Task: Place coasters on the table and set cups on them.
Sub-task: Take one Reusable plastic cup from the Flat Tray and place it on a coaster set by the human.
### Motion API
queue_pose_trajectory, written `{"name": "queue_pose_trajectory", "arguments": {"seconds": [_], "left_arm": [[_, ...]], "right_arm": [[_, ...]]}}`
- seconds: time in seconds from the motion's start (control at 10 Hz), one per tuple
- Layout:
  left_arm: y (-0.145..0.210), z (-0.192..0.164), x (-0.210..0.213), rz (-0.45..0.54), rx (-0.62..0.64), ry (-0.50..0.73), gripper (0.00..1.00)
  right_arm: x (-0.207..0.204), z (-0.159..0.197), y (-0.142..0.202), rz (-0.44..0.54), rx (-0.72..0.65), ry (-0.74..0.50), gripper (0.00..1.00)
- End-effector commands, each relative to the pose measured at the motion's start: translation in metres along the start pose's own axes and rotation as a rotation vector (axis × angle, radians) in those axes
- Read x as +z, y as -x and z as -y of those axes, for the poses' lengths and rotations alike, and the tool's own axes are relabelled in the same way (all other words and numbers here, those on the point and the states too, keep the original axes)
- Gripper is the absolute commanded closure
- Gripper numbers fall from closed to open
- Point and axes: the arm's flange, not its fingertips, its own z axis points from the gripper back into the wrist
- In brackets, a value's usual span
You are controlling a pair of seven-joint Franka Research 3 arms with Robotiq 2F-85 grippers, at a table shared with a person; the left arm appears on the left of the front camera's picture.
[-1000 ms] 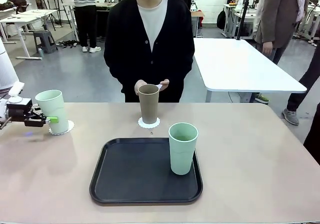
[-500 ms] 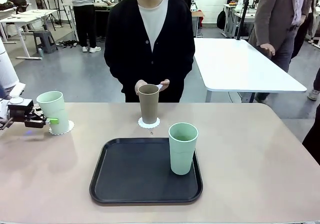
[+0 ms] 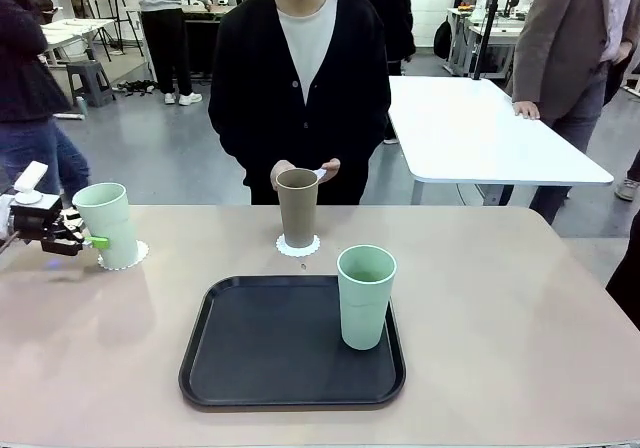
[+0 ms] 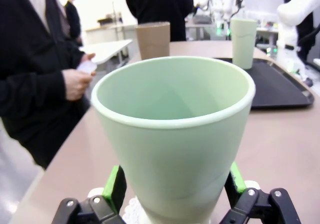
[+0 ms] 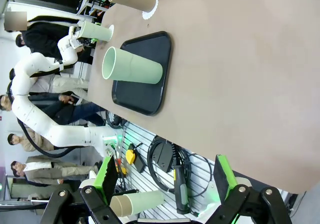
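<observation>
Pale mint tapered cup [image 3: 367, 296] stands upright on the right half of the black rounded-square tray [image 3: 250, 368], long axis vertical. Likely the right gripper [image 5: 165, 178] has the shorter reach; its jaws are wide and empty. Left of the tray, the left gripper [image 4: 176, 184] is spread astride the other mint cup [image 3: 107, 223] on a scalloped white coaster [image 3: 137, 256], pads seemingly just clear.

Matte, smooth mint cup [image 3: 366, 298] — black tray [image 3: 240, 358] with slight sheen — matt table [image 3: 520, 318].

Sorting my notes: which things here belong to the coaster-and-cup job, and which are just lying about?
Job: left green cup, brown cup, right green cup, left coaster, middle coaster, tan table, black tray.
Lying about: white table.
</observation>
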Motion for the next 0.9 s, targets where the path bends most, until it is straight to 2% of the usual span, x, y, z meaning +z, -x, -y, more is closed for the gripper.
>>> {"name": "queue_pose_trajectory", "arguments": {"seconds": [0.0,0.6,0.8], "left_arm": [[-0.005,0.001,0.012,-0.038,-0.044,0.006,0.0],[-0.006,-0.004,0.036,-0.176,-0.043,0.027,0.0],[-0.01,-0.003,0.044,-0.286,-0.056,0.007,0.0]], "right_arm": [[-0.001,0.0,-0.001,0.01,0.018,-0.028,0.0],[-0.001,0.0,-0.001,0.01,0.018,-0.028,0.0],[-0.001,0.0,-0.001,0.01,0.018,-0.028,0.0]]}}
